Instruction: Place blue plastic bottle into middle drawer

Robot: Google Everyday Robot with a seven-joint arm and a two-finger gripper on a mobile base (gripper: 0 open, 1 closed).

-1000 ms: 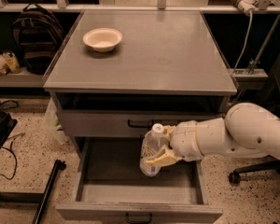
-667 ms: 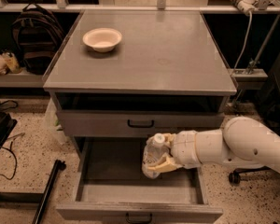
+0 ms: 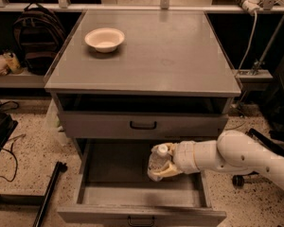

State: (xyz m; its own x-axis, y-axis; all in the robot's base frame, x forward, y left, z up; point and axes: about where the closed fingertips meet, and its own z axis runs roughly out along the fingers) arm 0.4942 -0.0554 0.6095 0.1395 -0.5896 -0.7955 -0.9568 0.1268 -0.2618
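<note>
A speckled floor [image 3: 28, 160] surrounds a grey cabinet [image 3: 180, 56], which has a white bowl [image 3: 104, 39] at the far left of its top. The middle drawer [image 3: 113, 164] stands open toward the near side, exposing its bare floor. The white arm [image 3: 246, 155] reaches in from the right. Its gripper [image 3: 166, 169] clasps the blue plastic bottle [image 3: 157, 160] roughly upright, low inside the drawer right of centre, likely for setting down.

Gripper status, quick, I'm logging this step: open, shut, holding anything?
Gripper: shut on the blue plastic bottle, low inside the open middle drawer.
</note>
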